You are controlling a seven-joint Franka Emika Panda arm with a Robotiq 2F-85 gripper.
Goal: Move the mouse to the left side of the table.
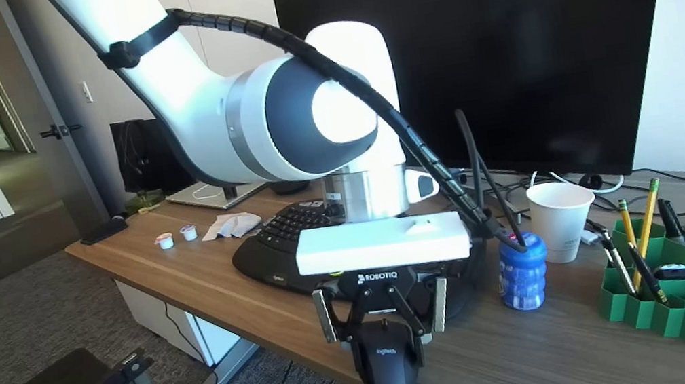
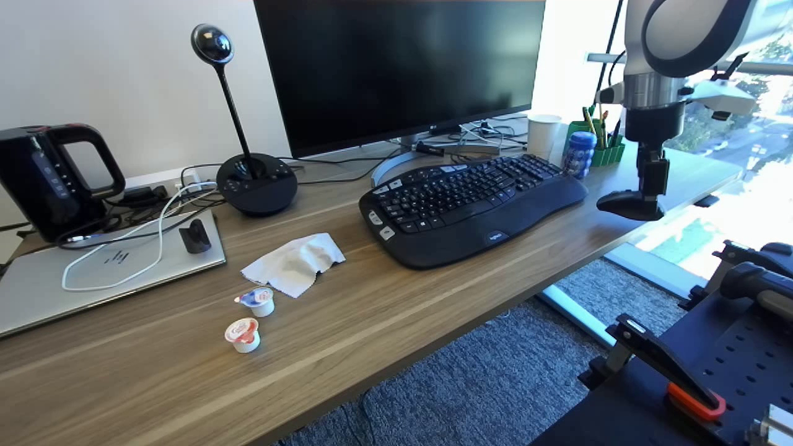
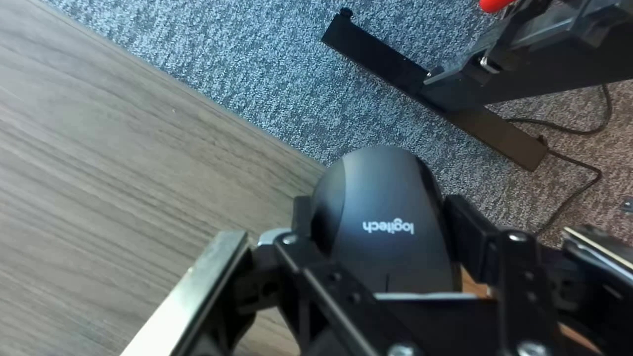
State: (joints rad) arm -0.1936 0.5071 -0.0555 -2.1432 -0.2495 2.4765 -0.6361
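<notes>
Above the table (image 2: 384, 322), near its long open edge and raised off the light brown wood-look top: the mouse (image 3: 385, 198), held by the gripper (image 1: 387, 353). Fingers (image 3: 465, 227) pinching it, one against each flank.

Appearance: dark grey to black, rounded, smooth. Broad domed end points away from the gripper. Upper shell carries a paler charcoal panel; sides are blacker, with a slight sheen. White "logitech" lettering sits mid-panel, inverted in the wrist view, right way up on the mouse (image 1: 387, 367) in an exterior view. Short dark seam runs down the panel toward the gripper; the end beyond is hidden there. Side-on in an exterior view, the mouse (image 2: 629, 205) shows a low profile with a curved back.

Position: past the end of the keyboard (image 2: 471, 214), apart from it; blue can (image 2: 579, 155) nearby, not touching.
</notes>
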